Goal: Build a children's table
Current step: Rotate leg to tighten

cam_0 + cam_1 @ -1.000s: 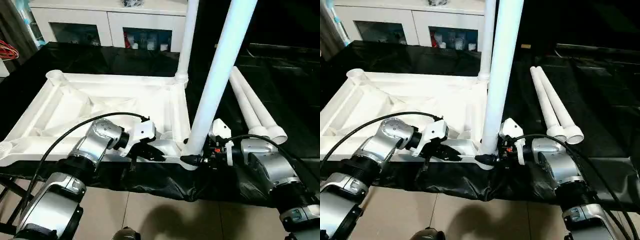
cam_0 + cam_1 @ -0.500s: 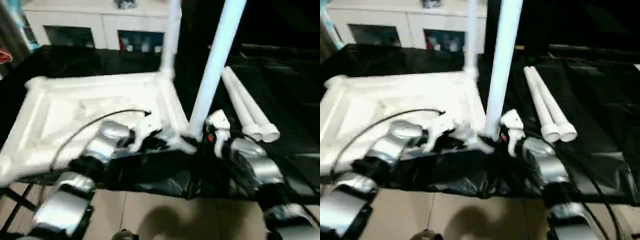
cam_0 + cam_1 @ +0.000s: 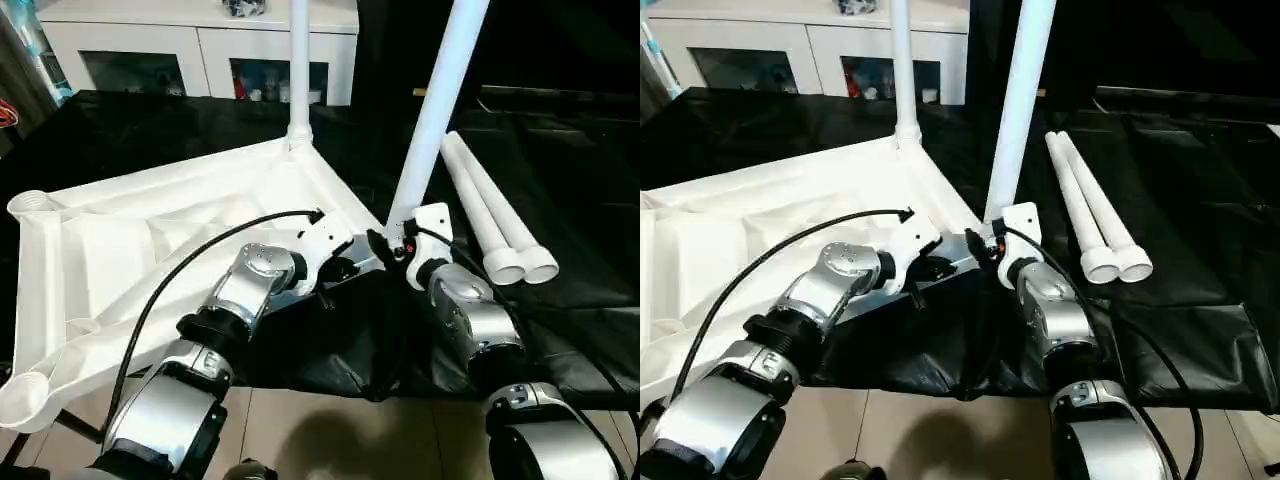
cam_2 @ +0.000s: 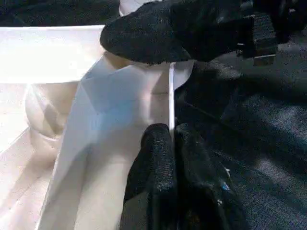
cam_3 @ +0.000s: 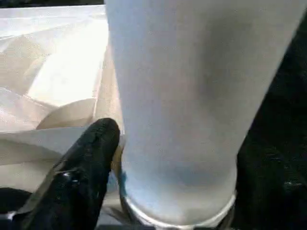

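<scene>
The children's table point(image 3: 150, 235) lies upside down on the black-sheeted table point(image 3: 560, 180), its ribbed underside facing up, one near corner hanging over the front edge. Two legs already stand upright in their sockets: the far leg point(image 3: 299, 70) and the near leg point(image 3: 440, 105). Two spare legs point(image 3: 495, 225) lie side by side on the sheet, to the right.

The left gripper point(image 4: 172, 143) has its fingers pressed together on the thin side wall of the top, just beside the near socket. The right gripper point(image 3: 385, 250) is at the foot of the near leg; one black finger point(image 5: 86, 163) rests against the tube, and whether the leg is pinched cannot be told.

The plastic looks light and stiff, but smooth, so it probably slips easily. The thin wall may bend a little under a hard pinch. A leg is best held low, near the socket, because the long tube acts as a lever. The top seems safest to hold at a rib or the rim.
</scene>
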You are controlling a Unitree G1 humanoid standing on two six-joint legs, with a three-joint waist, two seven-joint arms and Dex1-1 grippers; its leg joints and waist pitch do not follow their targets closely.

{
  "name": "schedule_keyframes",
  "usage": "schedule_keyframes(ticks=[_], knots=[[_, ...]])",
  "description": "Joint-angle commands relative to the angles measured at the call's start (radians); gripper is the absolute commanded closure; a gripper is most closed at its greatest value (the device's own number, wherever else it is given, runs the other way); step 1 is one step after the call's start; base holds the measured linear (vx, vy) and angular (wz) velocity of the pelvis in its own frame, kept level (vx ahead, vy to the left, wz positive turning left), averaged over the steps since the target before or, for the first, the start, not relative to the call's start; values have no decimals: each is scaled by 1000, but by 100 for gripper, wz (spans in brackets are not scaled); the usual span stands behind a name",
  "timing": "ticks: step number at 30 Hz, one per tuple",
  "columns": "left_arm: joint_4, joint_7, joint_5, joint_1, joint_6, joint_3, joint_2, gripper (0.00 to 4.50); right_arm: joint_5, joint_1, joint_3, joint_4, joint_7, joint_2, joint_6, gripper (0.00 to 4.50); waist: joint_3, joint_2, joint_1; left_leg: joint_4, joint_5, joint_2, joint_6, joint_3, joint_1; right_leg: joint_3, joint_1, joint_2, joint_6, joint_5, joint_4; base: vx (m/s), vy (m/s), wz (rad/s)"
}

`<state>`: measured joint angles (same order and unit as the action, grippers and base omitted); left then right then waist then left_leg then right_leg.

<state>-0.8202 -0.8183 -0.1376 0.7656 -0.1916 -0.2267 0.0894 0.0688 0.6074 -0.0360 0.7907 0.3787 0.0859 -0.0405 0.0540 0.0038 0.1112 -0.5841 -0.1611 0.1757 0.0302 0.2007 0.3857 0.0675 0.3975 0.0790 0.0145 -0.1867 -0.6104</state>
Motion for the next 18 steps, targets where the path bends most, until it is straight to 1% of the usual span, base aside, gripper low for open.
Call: schedule_keyframes(ticks=[1, 3, 4, 5, 6, 7, 8, 9, 10, 11, 13, 14, 16, 18], knots=[[57, -74, 41, 2, 41, -39, -46, 450, -7, -11, 98, -1, 120, -46, -9, 62, -67, -6, -2, 69, -232, 60, -40, -32, -22, -50, -43, 86, 209, -184, 80, 0, 0, 0], [73, -117, 48, -9, 47, -46, -29, 450, 0, -16, 108, -6, 190, -27, 5, 62, -66, -5, -6, 69, -242, 61, -40, -32, -22, -49, -45, 86, 213, -188, 80, 0, 0, 0], [80, -138, 52, -13, 52, -49, -20, 450, 5, -20, 114, -13, 227, -17, 8, 62, -66, -7, -6, 69, -240, 60, -41, -32, -21, -50, -46, 86, 214, -186, 80, 0, 0, 0], [83, -150, 53, -16, 54, -51, -15, 450, 8, -24, 119, -20, 249, -9, 8, 62, -67, -6, -6, 69, -237, 61, -42, -32, -22, -50, -46, 87, 216, -183, 80, 0, 0, 0], [97, -205, 58, -25, 68, -60, 12, 450, 21, -41, 143, -58, 359, 29, 2, 62, -66, -3, -5, 70, -237, 62, -46, -33, -22, -49, -46, 87, 218, -180, 81, 0, 0, 0], [101, -224, 58, -28, 74, -63, 22, 450, 26, -48, 151, -73, 399, 43, -3, 62, -66, -5, -3, 68, -232, 62, -54, -32, -20, -49, -49, 85, 220, -167, 79, 0, 0, 0], [103, -252, 59, -30, 81, -67, 37, 450, 34, -57, 162, -97, 457, 66, -9, 62, -66, -2, -2, 68, -226, 64, -59, -31, -20, -49, -47, 83, 226, -154, 76, 0, 0, 0], [103, -252, 59, -30, 81, -67, 37, 450, 34, -57, 162, -97, 457, 66, -9, 62, -66, -2, 0, 68, -229, 64, -61, -30, -20, -47, -47, 82, 227, -157, 77, 0, 0, 0], [103, -280, 58, -30, 90, -71, 54, 450, 47, -67, 174, -127, 525, 94, -19, 62, -65, -2, 1, 68, -237, 66, -59, -29, -21, -48, -45, 83, 231, -166, 77, 0, 0, 0], [102, -303, 57, -30, 98, -73, 70, 450, 58, -76, 185, -155, 586, 119, -31, 62, -64, -3, 4, 68, -252, 65, -56, -29, -23, -47, -46, 83, 228, -195, 80, 0, 0, 0], [101, -315, 56, -29, 102, -73, 77, 450, 64, -80, 191, -168, 616, 132, -35, 62, -62, -2, 8, 70, -270, 68, -50, -30, -25, -48, -43, 85, 222, -230, 83, 0, 0, 0], [98, -337, 54, -27, 111, -75, 94, 450, 72, -87, 201, -192, 668, 154, -42, 62, -63, -1, 8, 71, -274, 69, -43, -32, -25, -48, -41, 86, 222, -240, 82, 0, 0, 0], [95, -354, 52, -25, 116, -76, 105, 450, 76, -92, 208, -209, 706, 169, -51, 62, -63, -3, 9, 71, -278, 69, -39, -31, -25, -48, -42, 84, 219, -242, 82, 0, 0, 0], [94, -379, 51, -24, 124, -76, 122, 450, 83, -103, 227, -241, 769, 192, -67, 62, -63, -5, 12, 70, -272, 69, -40, -31, -24, -49, -41, 85, 223, -232, 81, 0, 0, 0]])
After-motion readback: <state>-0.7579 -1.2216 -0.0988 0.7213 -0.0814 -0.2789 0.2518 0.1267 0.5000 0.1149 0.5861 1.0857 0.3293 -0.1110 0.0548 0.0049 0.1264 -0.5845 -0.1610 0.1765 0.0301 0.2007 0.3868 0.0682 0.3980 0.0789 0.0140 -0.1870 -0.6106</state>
